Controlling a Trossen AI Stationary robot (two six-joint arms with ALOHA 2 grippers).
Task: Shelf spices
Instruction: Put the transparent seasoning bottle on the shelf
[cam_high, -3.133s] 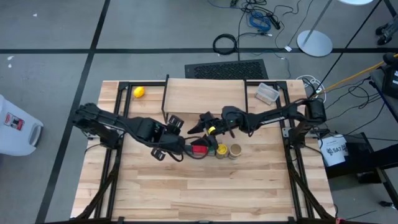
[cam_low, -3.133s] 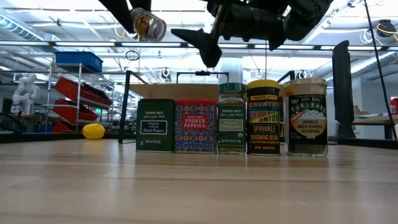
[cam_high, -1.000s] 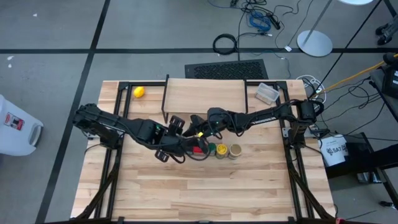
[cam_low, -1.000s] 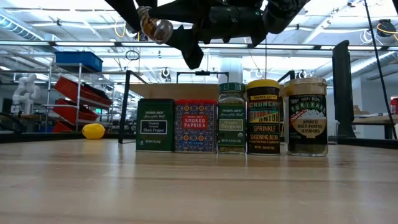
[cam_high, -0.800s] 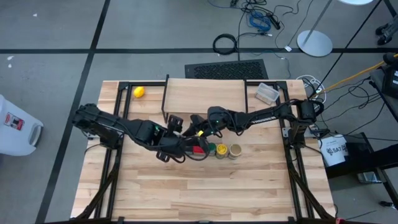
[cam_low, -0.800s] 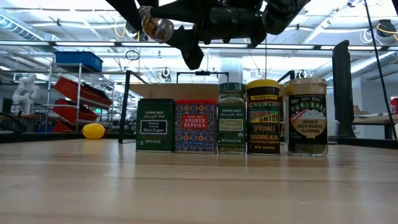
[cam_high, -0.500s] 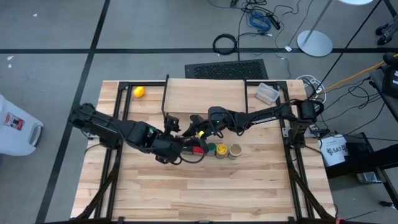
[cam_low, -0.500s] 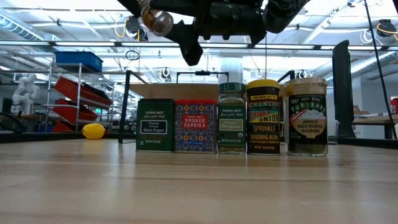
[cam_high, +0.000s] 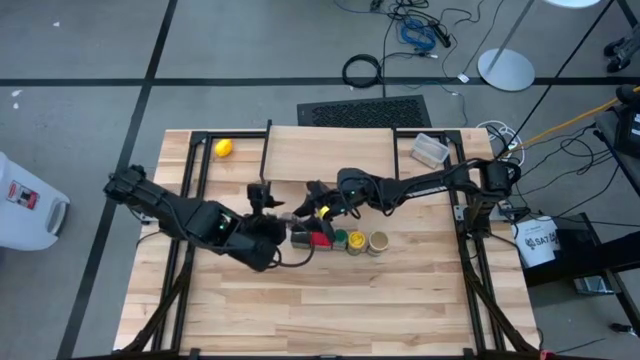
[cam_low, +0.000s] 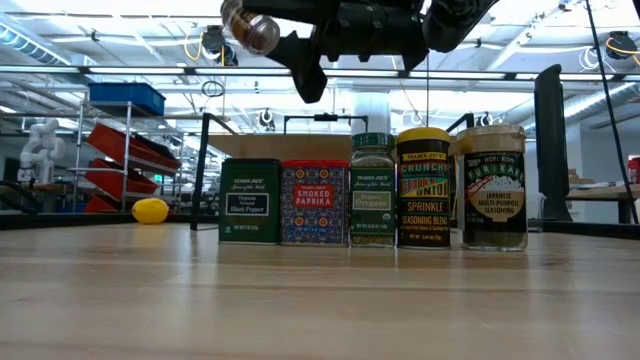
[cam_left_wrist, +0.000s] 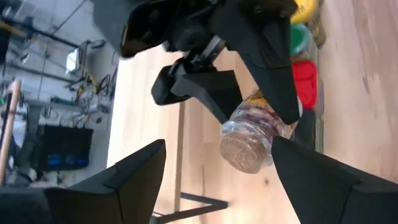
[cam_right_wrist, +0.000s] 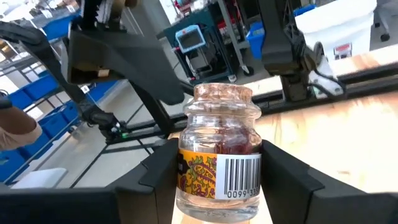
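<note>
A wooden surface (cam_high: 330, 300) seen from above, with two dark robot arms meeting near its middle. The right gripper (cam_high: 308, 207) reaches in from the right and holds a tiny glass jar (cam_right_wrist: 219, 150) in the air, its fingers (cam_right_wrist: 291, 180) closed on the jar's sides. From overhead the jar is hidden among the arms. The right wrist view shows it close up: clear glass, a cork-like stopper, reddish contents, a yellow label and a barcode. The left wrist view shows the same jar's round cork top, gripped by the other arm's fingers, with the left gripper's (cam_left_wrist: 217, 180) own fingers (cam_left_wrist: 134, 171) spread wide apart and touching nothing. The left gripper (cam_high: 262, 197) sits just left of the right one.

The level view shows the tiny jar (cam_low: 250, 30) high above a row of spices standing on the surface: a dark green tin (cam_low: 250, 202), a red paprika tin (cam_low: 314, 203), a green-lidded jar (cam_low: 373, 190), a yellow-lidded jar (cam_low: 423, 188) and a tan-topped jar (cam_low: 492, 188), each close beside the next. A yellow ball (cam_low: 150, 210) lies well to their left.

Overhead, the shelf (cam_high: 340, 152), a pale plank, stands at the far edge, behind the row
</note>
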